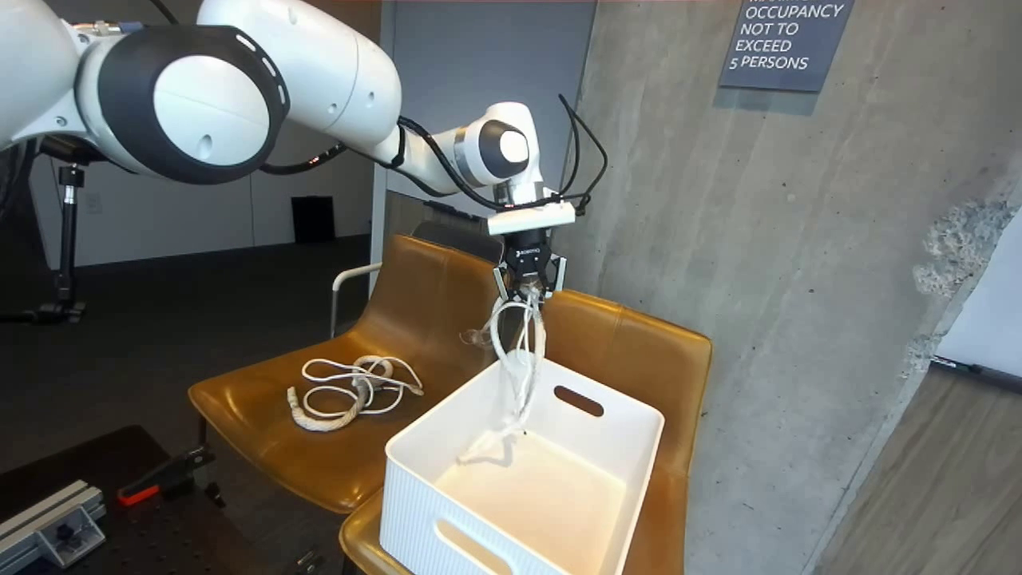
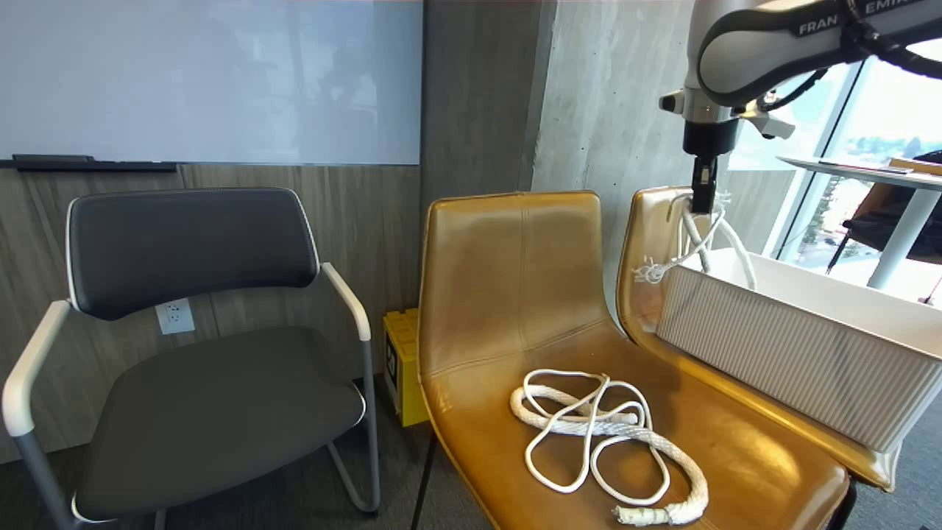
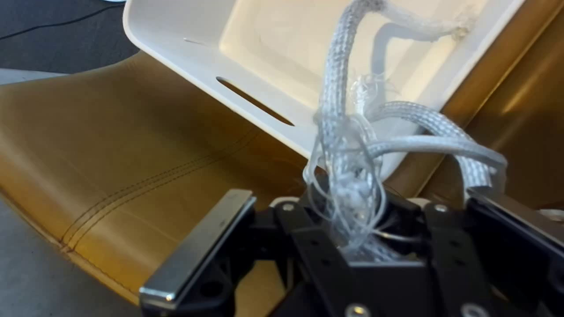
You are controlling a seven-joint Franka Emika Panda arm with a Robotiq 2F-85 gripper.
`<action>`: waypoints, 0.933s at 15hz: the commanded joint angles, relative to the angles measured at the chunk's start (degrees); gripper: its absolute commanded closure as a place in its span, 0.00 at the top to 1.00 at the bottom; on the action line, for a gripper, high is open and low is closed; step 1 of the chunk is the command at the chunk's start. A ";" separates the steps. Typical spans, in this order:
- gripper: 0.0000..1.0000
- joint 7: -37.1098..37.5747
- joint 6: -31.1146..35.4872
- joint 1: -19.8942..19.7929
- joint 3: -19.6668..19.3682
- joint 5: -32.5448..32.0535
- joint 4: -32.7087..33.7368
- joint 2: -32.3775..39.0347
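My gripper (image 1: pixel 527 289) is shut on a bundle of white braided rope (image 3: pixel 333 88), above the far end of the white bin (image 1: pixel 411 511). In the wrist view, frayed strands and loops bunch between the fingers, partly hiding the pads. Below the grip the rope dangles into the bin, its lower end at or near the floor of it; whether it touches, I cannot tell. In an exterior view a frayed end (image 2: pixel 651 271) hangs outside the bin's rim. Another white rope (image 2: pixel 690 471), thick with thin cord loops, lies on the brown chair seat beside the bin.
The bin rests on a brown leather chair (image 1: pixel 639 331), adjoining another brown chair (image 2: pixel 515 272). A concrete wall (image 1: pixel 798 279) rises behind them. A grey armchair (image 2: pixel 221 412) and a yellow box (image 2: pixel 403 353) stand farther off. A dark table (image 1: pixel 160 535) carries a clamp (image 1: pixel 164 475).
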 commanded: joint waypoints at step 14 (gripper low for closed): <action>0.04 22.37 -14.07 24.98 4.67 4.08 14.98 6.72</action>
